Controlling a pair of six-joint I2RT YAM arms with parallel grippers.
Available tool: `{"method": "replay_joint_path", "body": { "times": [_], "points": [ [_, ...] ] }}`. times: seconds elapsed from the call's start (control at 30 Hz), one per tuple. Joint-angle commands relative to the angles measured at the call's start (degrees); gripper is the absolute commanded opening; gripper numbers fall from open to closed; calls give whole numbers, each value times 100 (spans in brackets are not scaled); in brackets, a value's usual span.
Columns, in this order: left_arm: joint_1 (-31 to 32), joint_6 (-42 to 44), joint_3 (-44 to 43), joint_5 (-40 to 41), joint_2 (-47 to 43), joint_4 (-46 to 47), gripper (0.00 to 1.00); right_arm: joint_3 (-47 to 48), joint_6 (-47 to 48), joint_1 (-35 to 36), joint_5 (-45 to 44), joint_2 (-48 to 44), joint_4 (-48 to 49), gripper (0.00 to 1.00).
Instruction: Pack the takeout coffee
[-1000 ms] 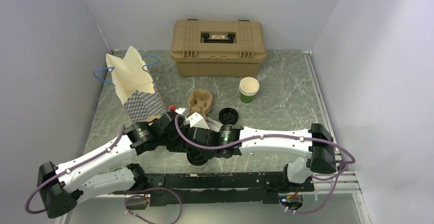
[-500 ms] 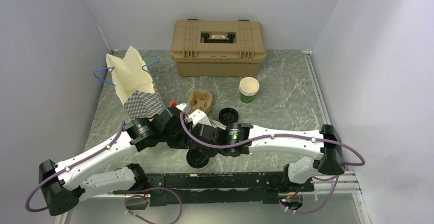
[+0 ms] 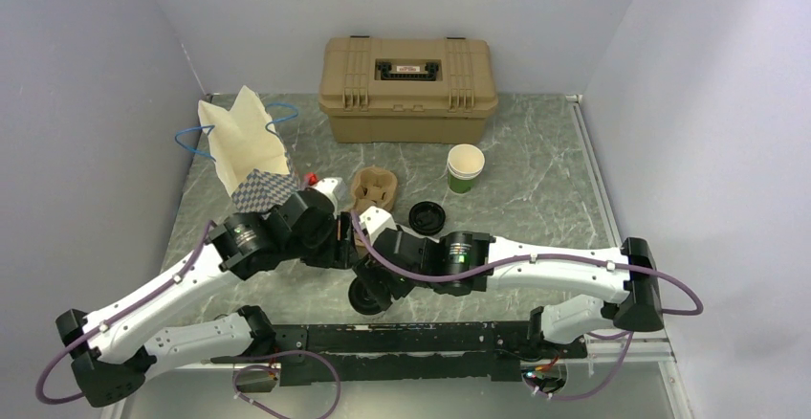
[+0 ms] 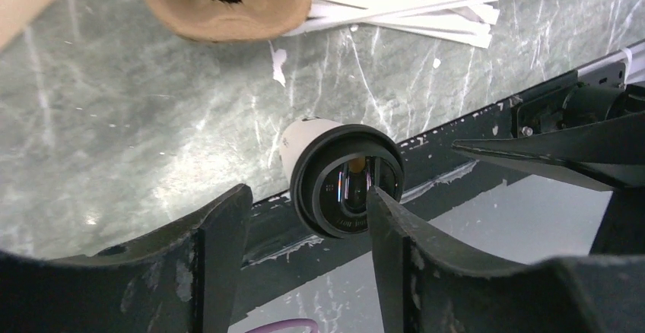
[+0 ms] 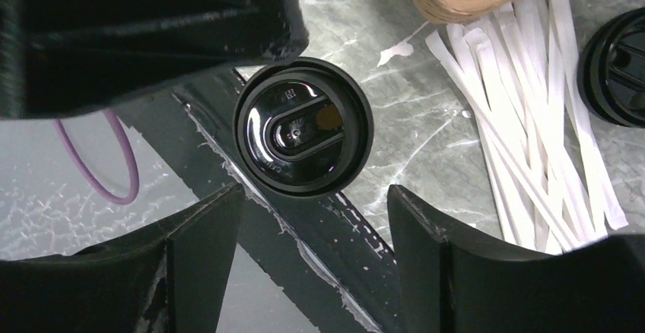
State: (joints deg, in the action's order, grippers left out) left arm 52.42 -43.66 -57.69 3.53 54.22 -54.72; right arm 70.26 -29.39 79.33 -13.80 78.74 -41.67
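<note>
The left gripper [image 4: 304, 196] has its jaws wide apart with nothing between them. The right gripper [image 5: 316, 190] is the same, wide and empty. Both hang over the takeout coffee [image 5: 303, 126], which stands upright at the near edge of the table [image 3: 536, 199], about the middle, black lid up. The cup carrier [image 3: 373, 187] lies farther back, and the paper bag [image 3: 244, 146] stands at far left.

I judge the cup light unless it is filled, which cannot be told. Its paper wall looks thin and would buckle under a hard squeeze. The glossy lid is slick and might pop off. The best hold is across the wall just under the lid's rim, keeping the cup upright.
</note>
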Motion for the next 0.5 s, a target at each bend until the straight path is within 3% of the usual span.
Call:
{"method": "replay_joint_path", "body": {
  "times": [0.0,0.23,0.47],
  "points": [
    [11,268,-583,673,-138,-560,65,-34,198,30,232,-4,431,76],
    [6,403,-1154,1189,-350,-1088,80,32,334,30,466,341,520,85],
    [6,505,-1572,1501,-468,-1487,87,306,406,30,418,794,342,87]
  ]
}}
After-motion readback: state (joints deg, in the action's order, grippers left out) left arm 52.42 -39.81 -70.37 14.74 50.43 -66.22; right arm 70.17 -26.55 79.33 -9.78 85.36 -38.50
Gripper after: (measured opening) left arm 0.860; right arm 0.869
